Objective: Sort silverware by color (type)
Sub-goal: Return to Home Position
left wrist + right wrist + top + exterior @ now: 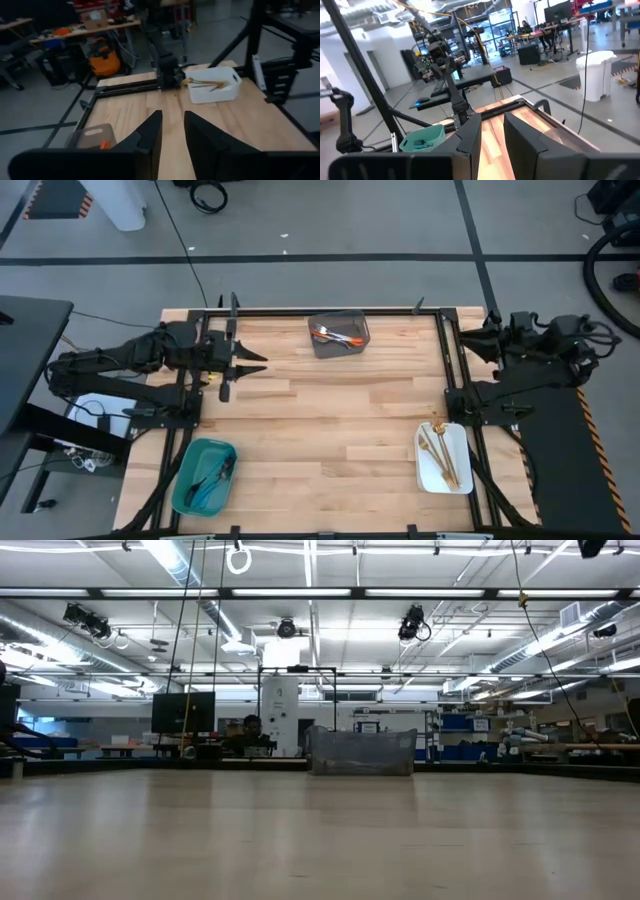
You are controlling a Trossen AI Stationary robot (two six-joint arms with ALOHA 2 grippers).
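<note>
**Sorting looks finished; the return home is in hand**

Orange-handled silverware (336, 334) lies in the dark grey rectangular bin (362, 323). Left of that bin hangs the left gripper (256, 364), slightly parted and empty; the right gripper (492, 132), well right of it, likewise. Diagonally off it, blue pieces (212, 475) sit in the teal bin (200, 444) and gold pieces (440, 450) in the white bin (458, 440). I judge only tucking the arms remains.

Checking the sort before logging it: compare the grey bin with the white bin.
The grey bin holds orange-handled silverware; the white bin holds gold silverware. The grey bin sits mid-width at the back edge of the table; the white bin lies near its right edge. The grey bin looks shorter, the white bin longer. Both are rectangular and open-topped.
</note>
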